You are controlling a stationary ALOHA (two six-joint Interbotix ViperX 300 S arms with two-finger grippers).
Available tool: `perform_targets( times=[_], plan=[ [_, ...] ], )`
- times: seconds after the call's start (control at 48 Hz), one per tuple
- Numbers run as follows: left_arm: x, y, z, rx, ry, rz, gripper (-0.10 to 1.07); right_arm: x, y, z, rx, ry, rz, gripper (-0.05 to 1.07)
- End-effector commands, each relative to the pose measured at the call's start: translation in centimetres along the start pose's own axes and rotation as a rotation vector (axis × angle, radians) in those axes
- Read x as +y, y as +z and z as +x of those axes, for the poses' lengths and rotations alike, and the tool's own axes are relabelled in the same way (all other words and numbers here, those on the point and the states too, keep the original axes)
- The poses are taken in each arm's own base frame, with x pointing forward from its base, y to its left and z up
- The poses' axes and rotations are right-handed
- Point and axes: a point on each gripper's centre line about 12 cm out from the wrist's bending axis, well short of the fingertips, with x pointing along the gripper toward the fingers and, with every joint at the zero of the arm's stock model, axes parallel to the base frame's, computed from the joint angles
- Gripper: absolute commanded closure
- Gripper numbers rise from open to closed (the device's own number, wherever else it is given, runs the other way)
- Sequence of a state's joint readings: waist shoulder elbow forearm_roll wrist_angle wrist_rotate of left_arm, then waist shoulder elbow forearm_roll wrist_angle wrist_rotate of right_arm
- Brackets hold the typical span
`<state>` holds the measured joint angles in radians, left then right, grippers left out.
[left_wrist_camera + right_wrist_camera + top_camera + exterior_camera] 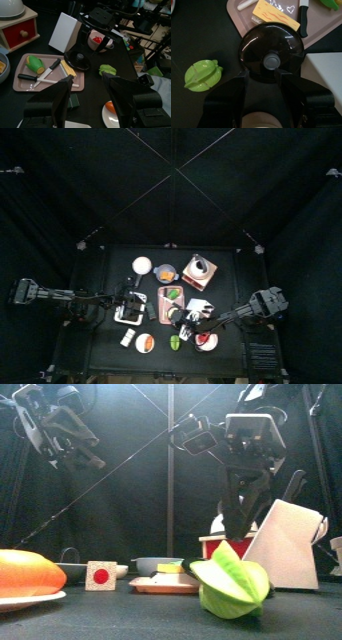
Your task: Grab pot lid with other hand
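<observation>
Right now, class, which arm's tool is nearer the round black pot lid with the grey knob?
Right. The right tool hangs directly above the round black pot lid; the left tool sits farther off, beyond the pink tray.

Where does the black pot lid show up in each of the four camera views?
Top view: too small to pick out among the things under the right arm.
Front view: not seen.
Left wrist view: pot lid beside the pink tray, under the right gripper.
Right wrist view: pot lid at picture centre, between the open jaws.
Shared landmark: the pink tray.

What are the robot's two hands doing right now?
Left gripper: open, holding nothing.
Right gripper: open, above the pot lid, not gripping it.
</observation>
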<state>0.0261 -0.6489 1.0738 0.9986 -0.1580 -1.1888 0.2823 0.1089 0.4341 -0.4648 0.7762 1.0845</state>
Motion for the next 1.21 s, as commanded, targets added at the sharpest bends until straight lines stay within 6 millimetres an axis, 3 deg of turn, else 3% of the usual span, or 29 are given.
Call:
perform_targets(
  times=[0.0,0.354,1.188],
  plan=[
    [-0.2,0.5,0.0,-0.014,-0.005,0.002,0.11,-0.4,0.9,-0.3,-0.021,0.002,0.012,0.21],
    [-0.1,0.3,0.0,-0.009,-0.005,0.000,0.11,-1.1,0.6,1.5,0.007,-0.046,0.007,0.21],
    [-0.1,0.3,0.0,-0.008,-0.003,-0.002,0.11,-1.5,0.9,1.8,0.003,-0.043,0.009,0.24]
  ],
)
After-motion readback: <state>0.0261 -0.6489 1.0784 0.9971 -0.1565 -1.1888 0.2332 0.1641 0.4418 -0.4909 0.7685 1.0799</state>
